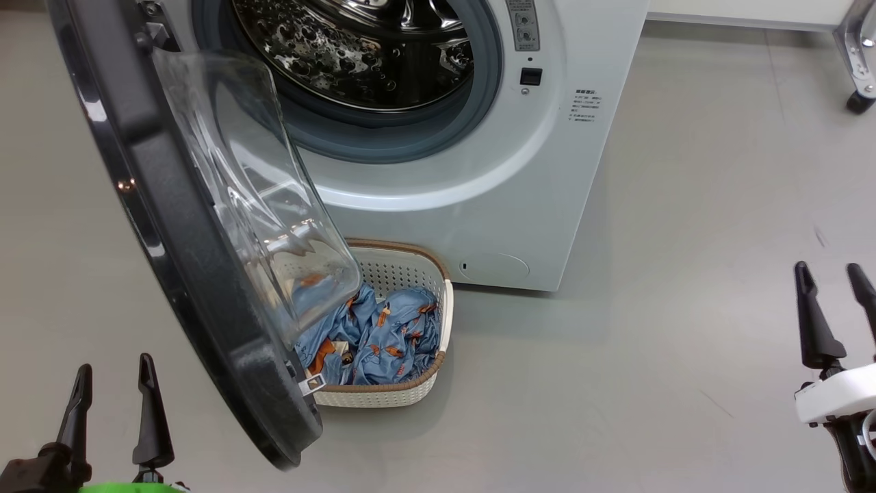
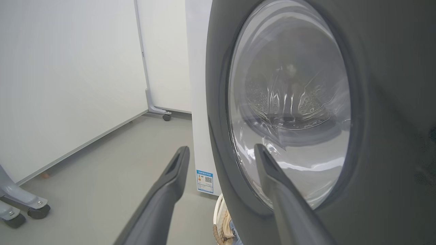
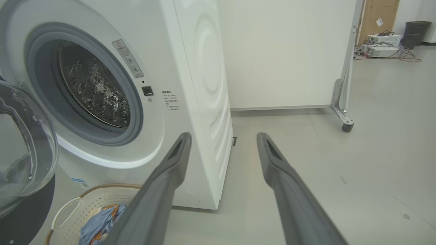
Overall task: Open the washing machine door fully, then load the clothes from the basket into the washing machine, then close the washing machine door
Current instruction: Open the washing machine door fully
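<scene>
**Front-loader with door open and basket loaded**

The washing machine door (image 1: 168, 205), a glossy black ring around a bulging clear glass bowl (image 1: 260, 185), stands swung open at the left of the white washing machine (image 1: 493, 205), exposing its perforated steel drum (image 1: 356, 48). On the floor (image 1: 684, 274) against the machine's front, partly under the door, the cream perforated basket (image 1: 410, 274) holds crumpled blue clothes (image 1: 390, 335) printed with orange figures. The left gripper (image 1: 114, 365) and right gripper (image 1: 828, 268) are both released, grasping nothing.

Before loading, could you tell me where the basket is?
Head view, centre: the basket sits on the floor before the washing machine, partly hidden by the open door.
</scene>
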{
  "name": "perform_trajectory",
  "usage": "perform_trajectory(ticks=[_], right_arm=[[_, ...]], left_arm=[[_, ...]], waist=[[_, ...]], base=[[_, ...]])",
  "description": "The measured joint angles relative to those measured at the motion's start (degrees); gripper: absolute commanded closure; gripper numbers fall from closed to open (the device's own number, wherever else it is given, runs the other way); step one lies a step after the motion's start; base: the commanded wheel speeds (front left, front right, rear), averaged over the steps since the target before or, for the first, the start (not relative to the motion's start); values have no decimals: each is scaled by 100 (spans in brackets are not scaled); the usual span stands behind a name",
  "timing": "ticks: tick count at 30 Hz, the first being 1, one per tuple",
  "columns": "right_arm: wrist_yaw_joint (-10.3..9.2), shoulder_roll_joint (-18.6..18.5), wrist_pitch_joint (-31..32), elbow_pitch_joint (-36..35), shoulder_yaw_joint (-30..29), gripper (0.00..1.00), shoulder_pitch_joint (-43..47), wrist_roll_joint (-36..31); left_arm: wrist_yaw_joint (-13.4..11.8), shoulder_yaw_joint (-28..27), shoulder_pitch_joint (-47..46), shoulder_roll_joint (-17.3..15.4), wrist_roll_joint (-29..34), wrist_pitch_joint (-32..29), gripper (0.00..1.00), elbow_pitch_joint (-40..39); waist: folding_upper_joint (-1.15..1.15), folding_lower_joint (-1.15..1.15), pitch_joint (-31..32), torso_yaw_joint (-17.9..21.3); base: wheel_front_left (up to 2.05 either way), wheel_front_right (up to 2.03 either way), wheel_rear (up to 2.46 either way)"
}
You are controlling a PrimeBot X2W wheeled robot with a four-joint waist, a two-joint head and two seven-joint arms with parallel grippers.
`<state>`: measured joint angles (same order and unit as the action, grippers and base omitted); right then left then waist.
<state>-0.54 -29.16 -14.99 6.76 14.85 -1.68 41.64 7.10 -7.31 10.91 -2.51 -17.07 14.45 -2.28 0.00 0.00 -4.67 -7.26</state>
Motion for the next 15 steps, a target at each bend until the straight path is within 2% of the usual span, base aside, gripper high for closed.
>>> perform_trajectory(ticks=[1, 4, 10, 15], right_arm=[[0, 0, 0, 0, 0, 0, 0, 0], [-130, 121, 9, -126, -297, 0, 125, -539], [-312, 637, 9, -330, -612, 0, 605, -1059], [-313, 964, 9, -409, -773, 0, 990, -1336]], left_arm=[[0, 0, 0, 0, 0, 0, 0, 0], [0, -23, 11, 1, 38, 0, 0, -2], [0, -85, 132, 1, 77, 0, 0, 2], [0, -154, 291, 0, 78, 0, 0, 11]], waist=[[0, 0, 0, 0], [0, 0, 19, 56], [0, 0, 106, 165], [0, 0, 198, 273]], base=[[0, 0, 0], [0, 0, 0], [0, 0, 0], [0, 0, 0]])
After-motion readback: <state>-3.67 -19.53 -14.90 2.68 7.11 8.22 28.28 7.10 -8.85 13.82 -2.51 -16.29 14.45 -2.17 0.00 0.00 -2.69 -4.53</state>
